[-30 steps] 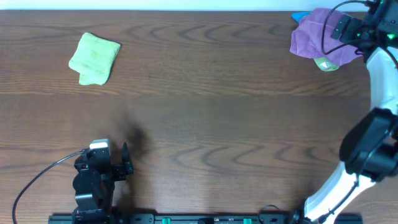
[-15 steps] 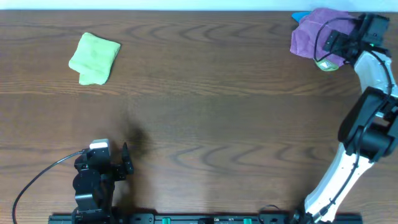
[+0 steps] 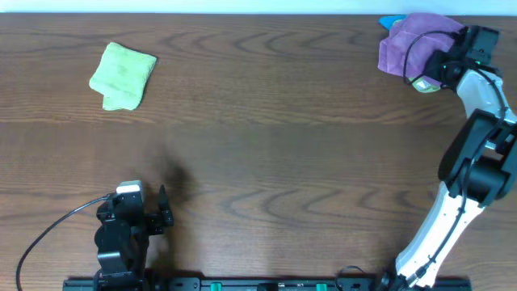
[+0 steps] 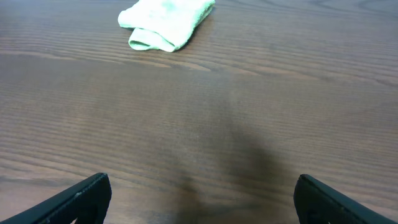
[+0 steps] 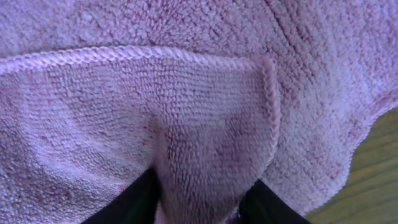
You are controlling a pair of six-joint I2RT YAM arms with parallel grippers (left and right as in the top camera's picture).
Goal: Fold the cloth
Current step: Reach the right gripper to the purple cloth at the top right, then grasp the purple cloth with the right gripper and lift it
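- Table (image 3: 266,145): dark brown wood-grain top, grain running left to right.
- Pale strip (image 3: 202,6): beyond the table's far edge; wall or floor cannot be told.
- Light: diffuse; soft shadow (image 4: 249,155) just ahead of the left gripper (image 4: 202,186).

My right arm came down over the tabletop's far right corner. My right fingers (image 5: 127,202) drew together from wide apart and are still closing around a fold of the cloth (image 3: 408,44).

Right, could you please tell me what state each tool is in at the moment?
Left tool: open, holding nothing.
Right tool: partly open, still closing on a fold of the soft purple microfibre cloth.
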